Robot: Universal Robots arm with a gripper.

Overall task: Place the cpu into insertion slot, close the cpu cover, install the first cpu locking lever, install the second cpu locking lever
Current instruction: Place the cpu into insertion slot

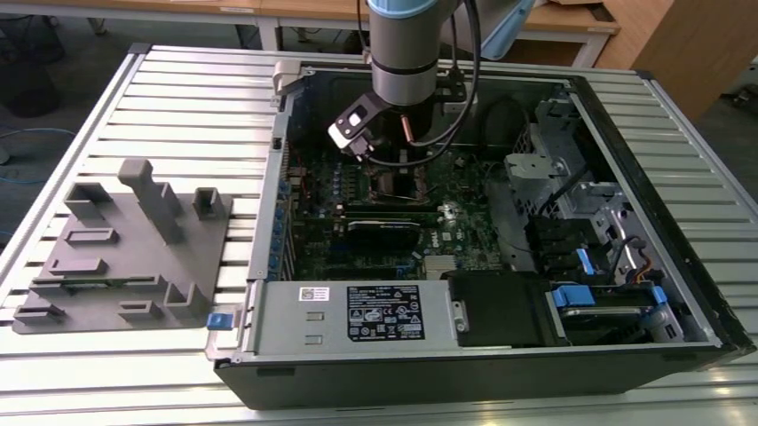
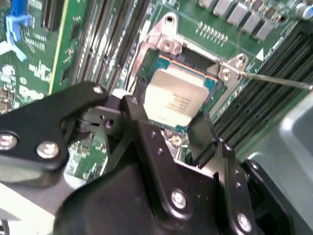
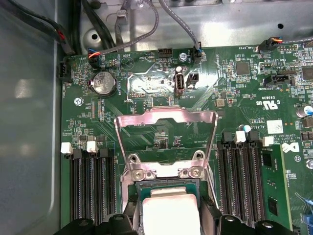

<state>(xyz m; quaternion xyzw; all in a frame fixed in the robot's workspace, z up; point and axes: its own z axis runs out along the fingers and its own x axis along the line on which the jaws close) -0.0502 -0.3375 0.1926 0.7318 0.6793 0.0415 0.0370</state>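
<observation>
In the exterior view the gripper [image 1: 397, 167] hangs at the upper middle of the frame, inside the open computer case [image 1: 474, 368]. In the second wrist view its fingers [image 2: 139, 122] clasp the cpu [image 2: 176, 95] by two opposite edges, within the insertion slot [image 2: 195, 55] rim. Just beyond, in the first wrist view, the cpu cover [image 3: 166, 116] stands raised.

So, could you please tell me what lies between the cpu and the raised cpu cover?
In the first wrist view, a metal hinge plate lies between the cpu and the cpu cover, whose frame stands open.
</observation>
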